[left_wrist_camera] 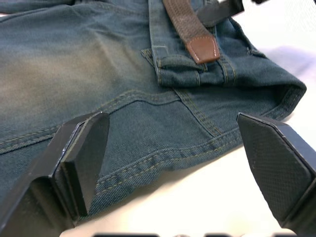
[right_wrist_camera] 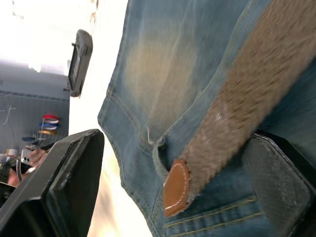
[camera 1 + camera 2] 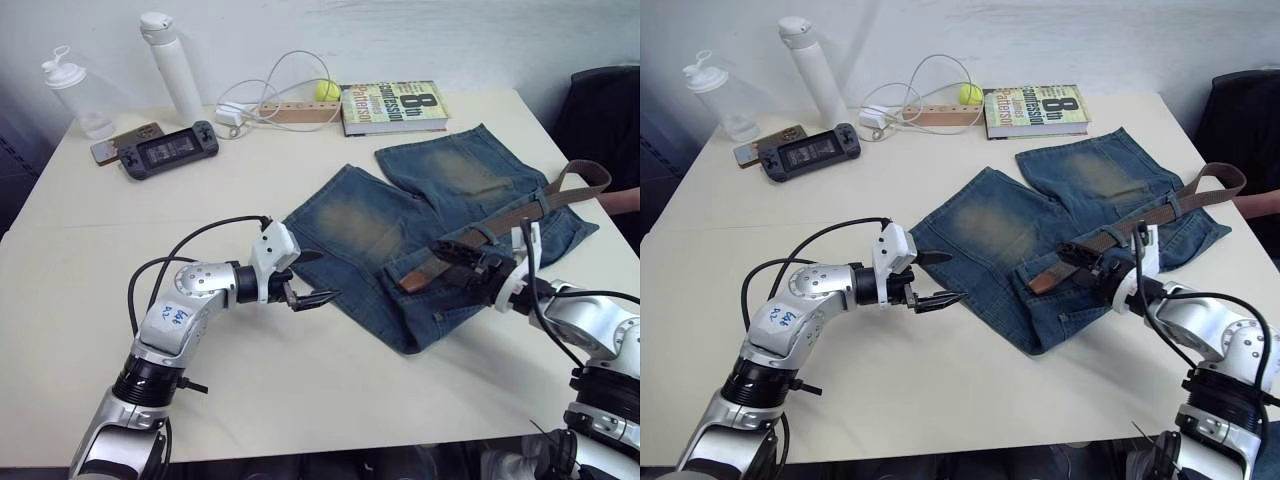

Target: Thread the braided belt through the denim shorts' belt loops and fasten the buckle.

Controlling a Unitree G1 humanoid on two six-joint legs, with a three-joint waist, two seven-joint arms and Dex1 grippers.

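While the denim shorts (image 3: 440,235) lie flat on the table (image 3: 300,400), the braided belt (image 3: 500,222) crosses their waistband. At the left wrist, the left gripper (image 1: 173,163) gapes beside the hem. At the right wrist, the right gripper (image 2: 177,182) spreads around the belt's tip.

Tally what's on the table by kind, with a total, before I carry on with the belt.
Clothing: 1, denim shorts
Belts: 1, braided belt
Bottles: 2, clear bottle, white bottle
Books: 1, book
Electronics: 2, handheld console, phone
Cables: 1, white cable
Balls: 1, yellow ball
Wooden blocks: 1, wooden block
Total: 10
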